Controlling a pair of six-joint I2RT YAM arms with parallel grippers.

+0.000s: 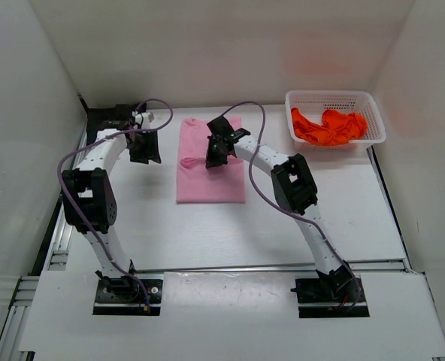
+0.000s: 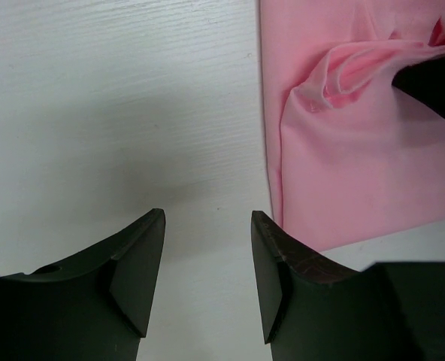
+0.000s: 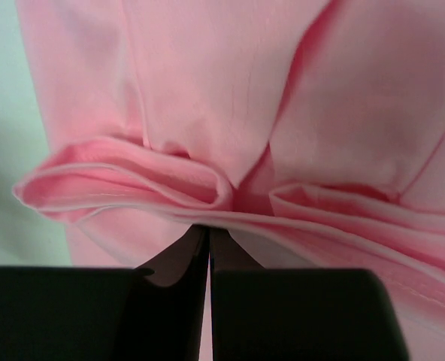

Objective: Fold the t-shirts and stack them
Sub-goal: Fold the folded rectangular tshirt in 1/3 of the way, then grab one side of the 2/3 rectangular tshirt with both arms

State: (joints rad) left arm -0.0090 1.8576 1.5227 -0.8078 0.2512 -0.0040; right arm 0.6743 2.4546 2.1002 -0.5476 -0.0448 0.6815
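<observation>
A light pink t-shirt (image 1: 211,180) lies folded into a long strip on the table's middle. My right gripper (image 1: 210,161) is shut on a pinch of its cloth. In the right wrist view the jaws meet at a bunched pink fold (image 3: 132,180), with my right gripper (image 3: 209,237) right under it. My left gripper (image 1: 144,154) hangs open over bare table just left of the shirt; between its fingers (image 2: 136,263) there is only table, and the pink t-shirt (image 2: 343,150) lies to their right. An orange-red t-shirt (image 1: 329,126) sits crumpled in the basket.
The white mesh basket (image 1: 373,113) stands at the back right corner. A black shape (image 1: 101,120), possibly cloth, lies at the back left behind the left arm. White walls enclose the table on three sides.
</observation>
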